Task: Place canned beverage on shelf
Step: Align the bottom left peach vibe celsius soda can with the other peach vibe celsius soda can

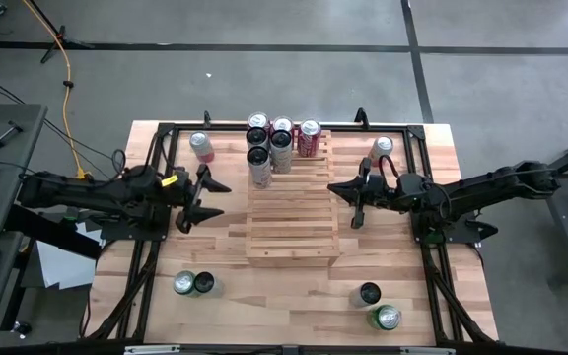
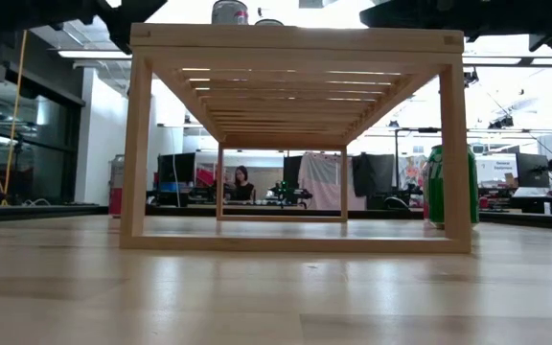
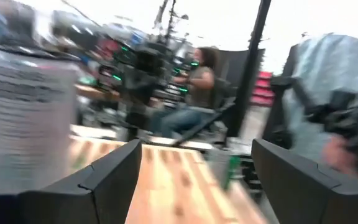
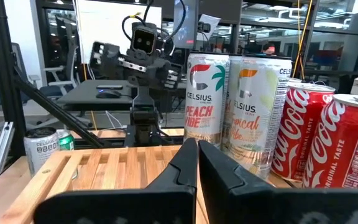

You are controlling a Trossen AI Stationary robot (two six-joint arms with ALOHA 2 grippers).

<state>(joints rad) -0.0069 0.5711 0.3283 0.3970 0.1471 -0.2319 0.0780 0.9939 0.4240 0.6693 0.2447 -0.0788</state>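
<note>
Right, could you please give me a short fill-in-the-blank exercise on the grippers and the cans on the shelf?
1. The left gripper is ___, holding nothing.
2. The right gripper is ___, holding nothing.
3. The red cans on the shelf are labelled ___.
Missing words: open; shut; Coca-Cola.

Robotics lab: desks with monitors [image 2: 530,171], seated person [image 2: 241,184], taped concrete floor [image 1: 294,69].

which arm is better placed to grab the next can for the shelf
Probably left. The left gripper is open, with the silver-topped can near it off the shelf. The right gripper has its jaws shut, so it would need to open first.
</note>
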